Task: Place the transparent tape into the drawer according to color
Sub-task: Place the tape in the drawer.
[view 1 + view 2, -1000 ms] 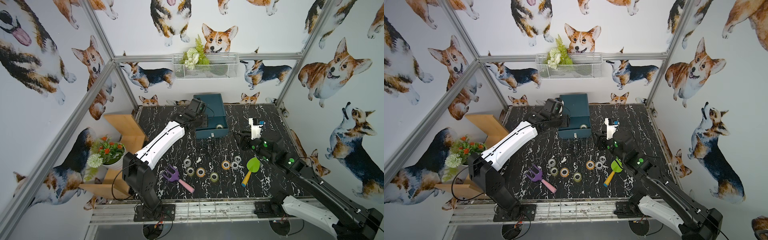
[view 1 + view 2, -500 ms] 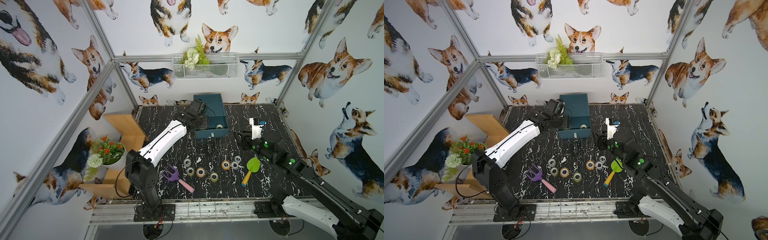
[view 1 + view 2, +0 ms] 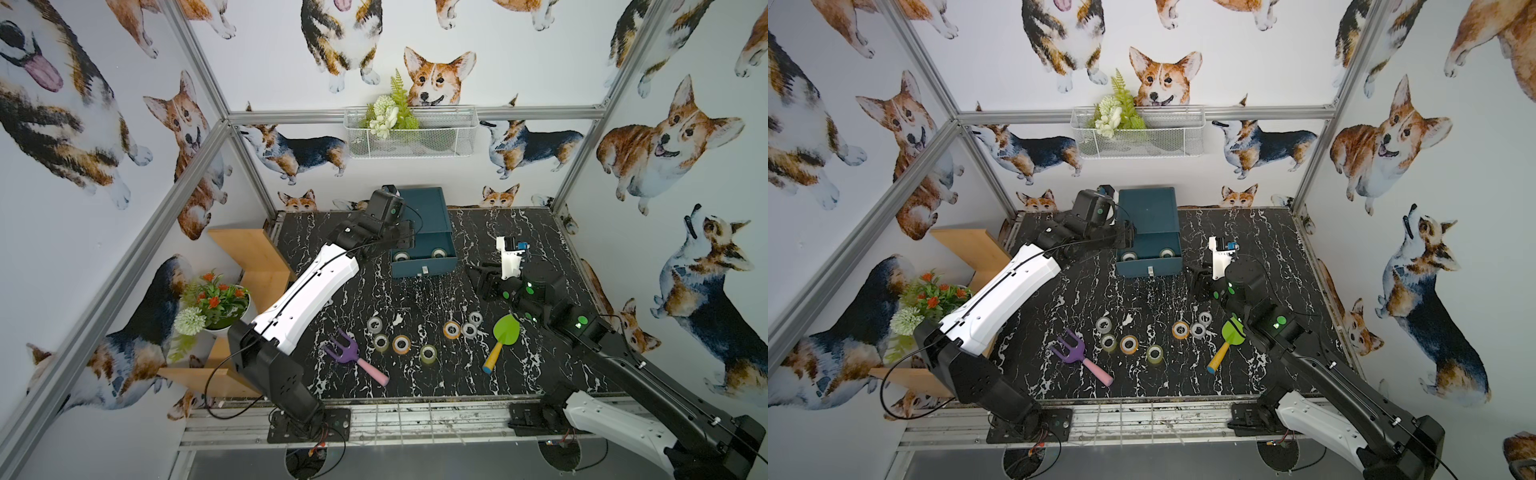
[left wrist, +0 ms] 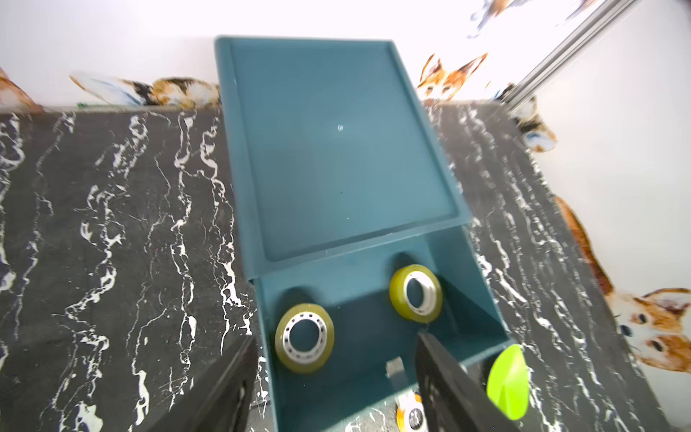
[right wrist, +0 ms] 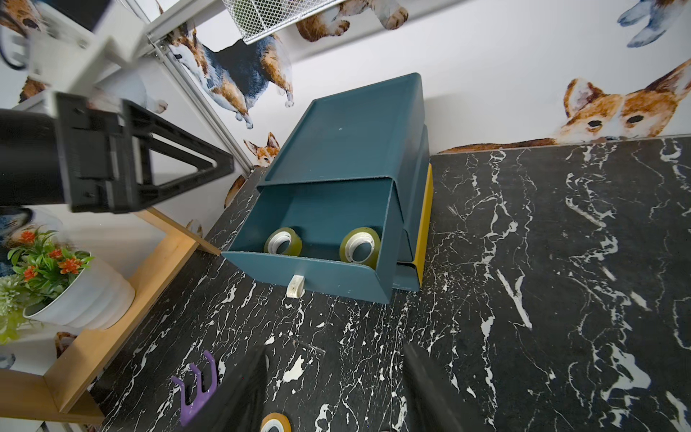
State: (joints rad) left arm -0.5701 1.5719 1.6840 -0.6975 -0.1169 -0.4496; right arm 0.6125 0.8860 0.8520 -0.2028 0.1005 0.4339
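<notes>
Teal plastic catches the eye first: a drawer box (image 3: 419, 208) at the back edge of the table (image 3: 415, 299), with its top drawer (image 3: 424, 271) pulled out. Two yellow-green rolls lie inside, one (image 4: 288, 321) by the left wall and one (image 4: 397, 295) by the right.

The left gripper (image 4: 334, 340) hangs over the drawer's left side, jaws apart with nothing between them. To my eye the drop is made. The careful move now is straight up and clear before swinging away, so no finger catches the drawer wall or knocks the roll beneath.

The right gripper (image 5: 332, 357) hovers over the table's middle, toward the right edge, jaws apart and empty.

Seven rolls wait near the front edge:
- Two yellow-green ones (image 3: 376, 343) (image 3: 428, 358).
- Two orange rolls (image 3: 401, 349) (image 3: 447, 329).
- Three grey rolls (image 3: 370, 325) (image 3: 475, 313) (image 3: 465, 331).

The farther yellow-green one sits just beside an orange and a grey, so pinching it cleanly will be fiddly.

A purple rake (image 3: 347, 353) lies left of the group. A green trowel (image 3: 507, 330) lies just beside two grey rolls on the right. The lower drawers look shut, with a yellow front (image 5: 426, 224) showing below. I'd guess the open top drawer overhangs them.
</notes>
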